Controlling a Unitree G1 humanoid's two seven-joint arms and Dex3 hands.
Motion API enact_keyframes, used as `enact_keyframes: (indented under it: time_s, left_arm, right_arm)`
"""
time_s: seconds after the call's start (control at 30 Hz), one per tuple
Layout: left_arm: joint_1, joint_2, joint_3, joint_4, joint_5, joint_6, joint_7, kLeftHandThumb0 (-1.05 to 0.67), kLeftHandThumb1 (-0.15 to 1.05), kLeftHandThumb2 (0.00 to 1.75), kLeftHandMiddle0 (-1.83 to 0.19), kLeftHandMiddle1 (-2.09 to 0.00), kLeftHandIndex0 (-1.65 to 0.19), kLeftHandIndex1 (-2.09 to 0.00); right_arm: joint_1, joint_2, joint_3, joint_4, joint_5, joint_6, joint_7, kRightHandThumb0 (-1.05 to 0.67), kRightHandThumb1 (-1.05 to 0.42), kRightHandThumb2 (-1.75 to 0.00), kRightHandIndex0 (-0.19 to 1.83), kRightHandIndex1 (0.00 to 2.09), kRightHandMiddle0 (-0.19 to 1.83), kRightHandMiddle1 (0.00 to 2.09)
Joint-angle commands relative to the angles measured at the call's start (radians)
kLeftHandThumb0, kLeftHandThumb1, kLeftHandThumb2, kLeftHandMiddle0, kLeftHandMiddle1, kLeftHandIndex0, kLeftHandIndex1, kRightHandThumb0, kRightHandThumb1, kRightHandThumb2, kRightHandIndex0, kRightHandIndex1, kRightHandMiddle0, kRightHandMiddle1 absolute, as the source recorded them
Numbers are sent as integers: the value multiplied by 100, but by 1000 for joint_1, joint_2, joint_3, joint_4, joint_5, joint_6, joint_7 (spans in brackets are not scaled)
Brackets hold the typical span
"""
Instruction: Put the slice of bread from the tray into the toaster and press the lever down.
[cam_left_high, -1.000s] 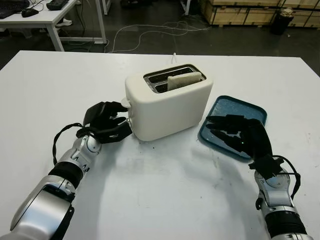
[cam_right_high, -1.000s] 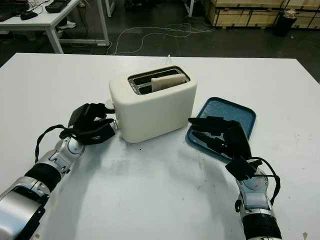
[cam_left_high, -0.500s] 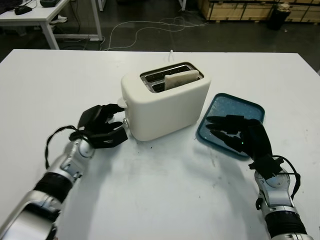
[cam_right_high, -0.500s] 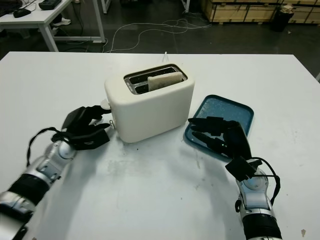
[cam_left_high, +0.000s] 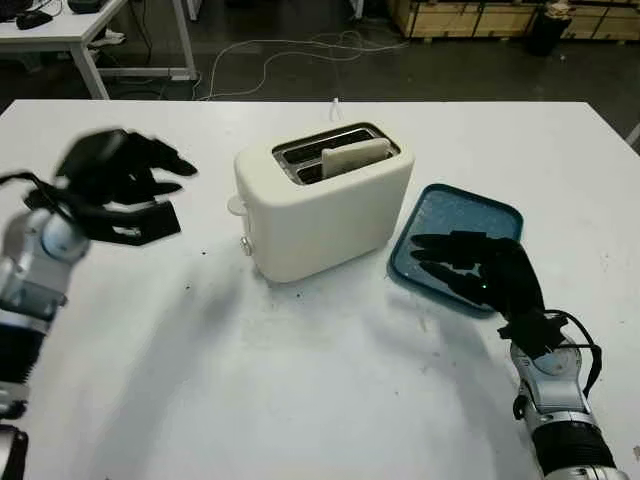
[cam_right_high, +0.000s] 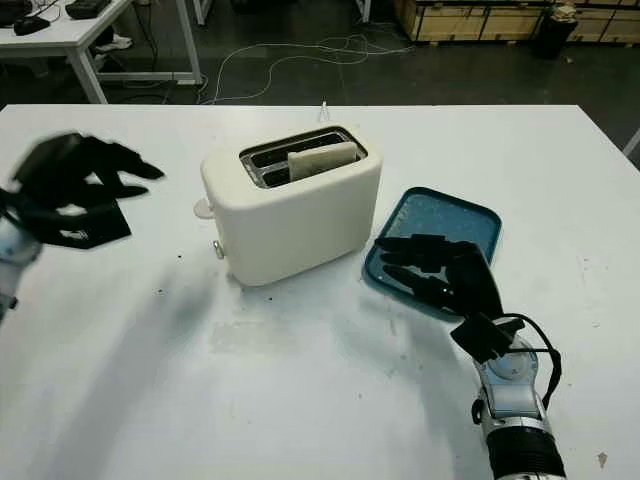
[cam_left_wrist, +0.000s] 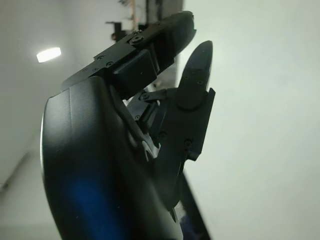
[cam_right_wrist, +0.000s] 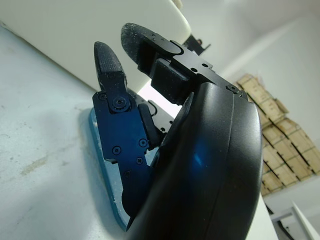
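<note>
Left of the toaster (cam_left_high: 322, 205), and now well apart from it, the left hand (cam_left_high: 115, 185) is raised above the table (cam_left_high: 300, 380), open and holding nothing. 1 second ago that hand sat tight against the toaster's left end by the lever (cam_left_high: 236, 205); half a second ago it was still there. It has since swung away. The slice of bread (cam_left_high: 354, 157) stands in the toaster's nearer slot, its top edge showing above the rim, much as before, so I cannot tell from its height whether the lever latched. Right of the toaster, the right hand (cam_left_high: 478, 273) hangs open and empty over the near edge of the blue tray (cam_left_high: 470, 215), unchanged. My reading: the press is not done yet. No brand, label or writing is legible on anything.
</note>
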Motion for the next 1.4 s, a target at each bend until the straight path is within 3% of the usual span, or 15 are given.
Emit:
enact_keyframes:
  time_s: [0.0,0.23,0.37,0.67,0.7,0.8,0.9,1.2,1.37]
  left_arm:
    - [-43,23,10,5,29,-7,0,-34,78,0,-88,-128,-129,-5]
    - [-138,69,-18,-13,30,-72,-139,-33,79,1,-95,-123,-131,-5]
    - [-182,68,-59,-40,-16,-130,-305,-36,84,0,-104,-96,-130,-2]
    - [-194,15,-105,-70,-51,-261,-428,-46,80,0,-116,-51,-135,-2]
    - [-197,9,-109,-69,-52,-267,-439,-45,78,0,-121,-51,-136,-2]
    - [-202,-11,-116,-68,-47,-269,-464,-44,74,0,-116,-91,-139,-2]
    - [-203,-23,-121,-48,-29,-306,-450,-44,74,0,-114,-106,-141,-2]
    - [-194,-38,-137,34,77,-412,-330,-39,77,0,-106,-122,-142,-1]
    - [-199,-24,-149,64,207,-451,-209,-42,78,0,-105,-123,-140,0]
  right_arm:
    - [-6,-6,5,0,-3,1,3,-37,-88,0,113,0,106,0]
    - [-3,-7,6,-11,-3,7,4,-36,-88,0,113,0,106,0]
    - [0,-10,8,-16,-11,13,2,-37,-88,0,113,0,106,0]
    - [7,-13,10,-22,-15,18,2,-37,-88,0,113,0,106,0]
    - [9,-14,10,-23,-17,19,1,-37,-88,0,113,0,106,0]
    - [12,-14,12,-27,-17,24,3,-37,-88,0,113,0,106,0]
    - [14,-12,13,-26,-13,24,5,-37,-89,0,113,0,106,0]
    - [22,-16,16,-38,-13,41,5,-39,-89,0,114,0,106,0]
    - [20,-17,19,-36,-13,33,11,-38,-89,0,114,1,106,0]
